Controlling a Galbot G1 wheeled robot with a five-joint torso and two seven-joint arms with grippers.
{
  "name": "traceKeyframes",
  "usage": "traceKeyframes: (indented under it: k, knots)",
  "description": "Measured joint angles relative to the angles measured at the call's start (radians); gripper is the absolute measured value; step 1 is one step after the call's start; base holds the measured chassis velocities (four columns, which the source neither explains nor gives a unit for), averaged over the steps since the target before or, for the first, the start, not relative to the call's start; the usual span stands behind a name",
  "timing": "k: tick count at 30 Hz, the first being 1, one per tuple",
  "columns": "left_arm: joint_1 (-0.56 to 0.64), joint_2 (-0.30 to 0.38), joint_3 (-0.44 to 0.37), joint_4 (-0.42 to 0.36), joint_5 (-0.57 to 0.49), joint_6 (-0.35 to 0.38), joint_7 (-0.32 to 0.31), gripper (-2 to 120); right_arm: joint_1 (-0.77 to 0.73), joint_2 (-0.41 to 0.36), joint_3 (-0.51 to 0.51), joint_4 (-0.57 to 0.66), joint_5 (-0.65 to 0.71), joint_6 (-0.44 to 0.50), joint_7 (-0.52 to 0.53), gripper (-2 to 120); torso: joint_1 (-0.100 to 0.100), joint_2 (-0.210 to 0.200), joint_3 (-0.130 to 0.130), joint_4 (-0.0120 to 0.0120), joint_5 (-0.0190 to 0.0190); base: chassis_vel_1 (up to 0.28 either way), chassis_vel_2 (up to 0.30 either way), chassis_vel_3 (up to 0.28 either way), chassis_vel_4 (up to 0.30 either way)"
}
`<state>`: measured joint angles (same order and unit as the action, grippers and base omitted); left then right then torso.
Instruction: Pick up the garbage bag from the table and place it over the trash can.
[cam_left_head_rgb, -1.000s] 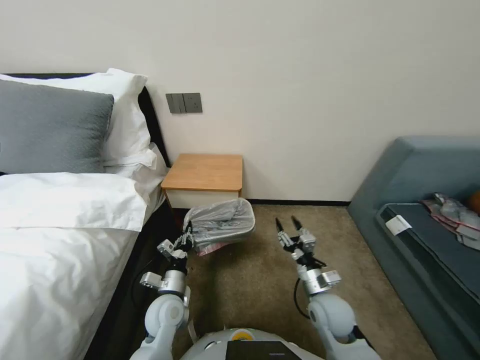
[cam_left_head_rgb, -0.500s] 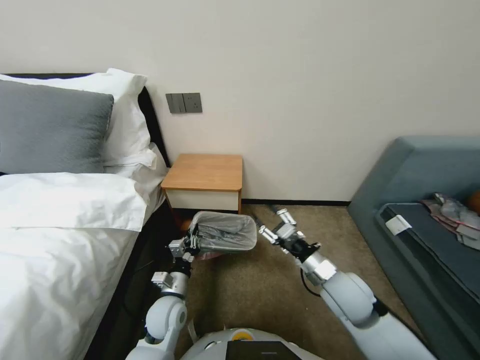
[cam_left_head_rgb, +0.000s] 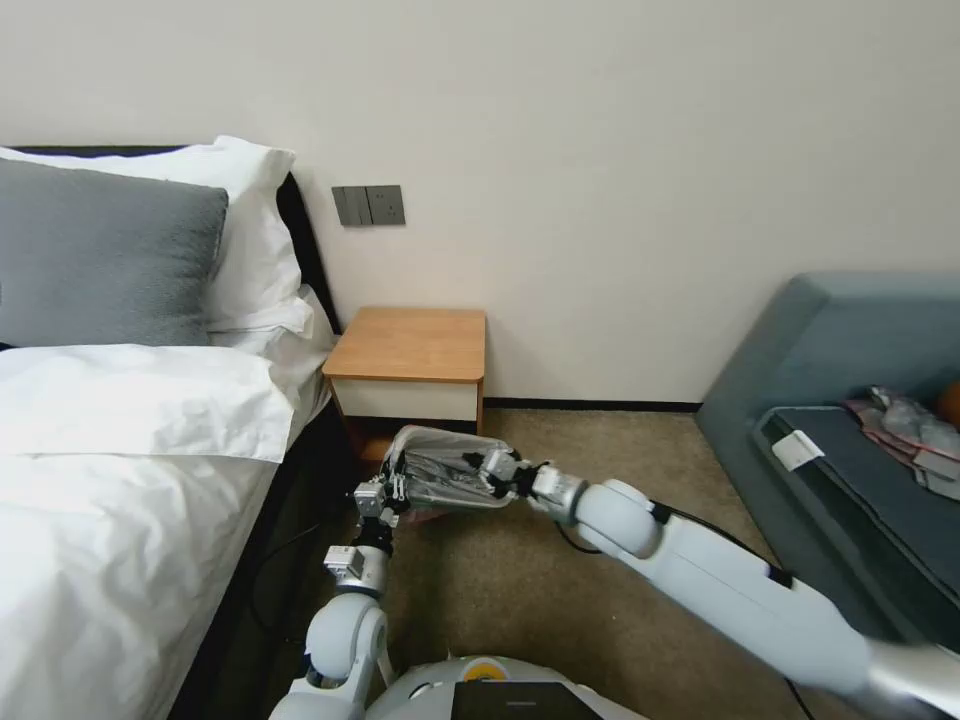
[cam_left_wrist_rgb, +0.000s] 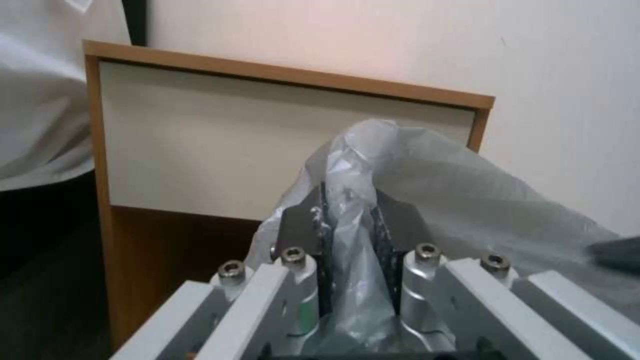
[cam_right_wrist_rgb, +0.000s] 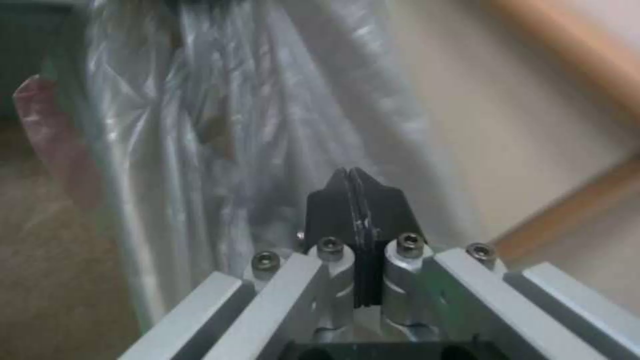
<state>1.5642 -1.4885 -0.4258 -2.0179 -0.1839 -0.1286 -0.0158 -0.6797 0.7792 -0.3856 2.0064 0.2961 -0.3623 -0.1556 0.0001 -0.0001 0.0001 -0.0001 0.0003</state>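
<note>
Garbage bag (cam_left_head_rgb: 445, 470): I see it draped over the trash can on the carpet, at 6 o'clock of the table; its open mouth faces up and its long axis runs 9 to 3 o'clock across my head view.
Trash can (cam_left_head_rgb: 425, 512): almost wholly wrapped; I cannot make out its colour, and a pinkish patch shows low at its 7 o'clock corner.
Left gripper (cam_left_head_rgb: 392, 487): at the bag's 9 o'clock end; in my left wrist view the fingers (cam_left_wrist_rgb: 393, 222) are narrow, pinching a fold of the film between them.
Right gripper (cam_left_head_rgb: 495, 468): at the bag's 3 o'clock end, reaching in from the right; in my right wrist view its black fingertips (cam_right_wrist_rgb: 357, 200) are pressed together, and I cannot tell whether any film is caught between them.
Table (cam_left_head_rgb: 410, 345): top bare, against the wall, just behind the can.
Bed (cam_left_head_rgb: 120, 420): at 9 o'clock of the can, close beside my left arm.
Sofa (cam_left_head_rgb: 850, 400): at 3 o'clock, well apart.
Plastic pile (cam_left_head_rgb: 910, 425): lying on the sofa seat.
Change: a second ago my right gripper stood spread and clear of the bag at its 4 o'clock; it has since swung across to the rim. The bag has been drawn flatter and lower.
</note>
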Motion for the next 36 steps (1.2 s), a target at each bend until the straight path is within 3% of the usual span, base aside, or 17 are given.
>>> traceKeyframes:
  k: [10, 17, 22, 29, 33, 36]
  knots:
    - [0.01, -0.004, 0.016, 0.001, 0.037, -0.01, 0.002, 11, 0.212, 0.092, -0.274, -0.214, 0.015, -0.038, -0.032, 0, 0.0, 0.0, 0.0, -0.0002, -0.0004, 0.0, 0.0, 0.0, 0.0]
    - [0.023, -0.003, 0.03, -0.001, 0.082, -0.026, 0.011, 11, 0.324, 0.191, -0.361, -0.351, 0.014, -0.035, -0.044, 0, 0.0, 0.0, 0.0, 0.0009, -0.0001, 0.0, 0.0, 0.0, 0.0]
    - [0.047, -0.005, 0.063, -0.015, 0.123, -0.04, 0.011, 11, 0.365, 0.23, -0.418, -0.454, 0.004, -0.012, -0.052, 0, 0.0, 0.0, 0.0, -0.0001, -0.0004, 0.0, 0.0, 0.0, 0.0]
    - [0.039, -0.011, 0.071, -0.022, 0.125, -0.029, 0.0, 11, 0.32, 0.23, -0.384, -0.454, -0.011, 0.003, -0.052, 0, 0.0, 0.0, 0.0, 0.0001, -0.0003, 0.0, 0.0, 0.0, 0.0]
    - [0.026, -0.008, 0.05, -0.004, 0.105, -0.018, -0.02, 11, 0.27, 0.184, -0.296, -0.359, -0.006, 0.008, -0.049, 0, 0.0, 0.0, 0.0, 0.0003, -0.0003, 0.0, 0.0, 0.0, 0.0]
    - [0.022, -0.008, 0.039, 0.008, 0.048, 0.013, -0.051, 11, 0.164, 0.104, -0.155, -0.208, 0.018, 0.013, -0.044, 0, 0.0, 0.0, 0.0, 0.0002, 0.0001, 0.0, 0.0, 0.0, 0.0]
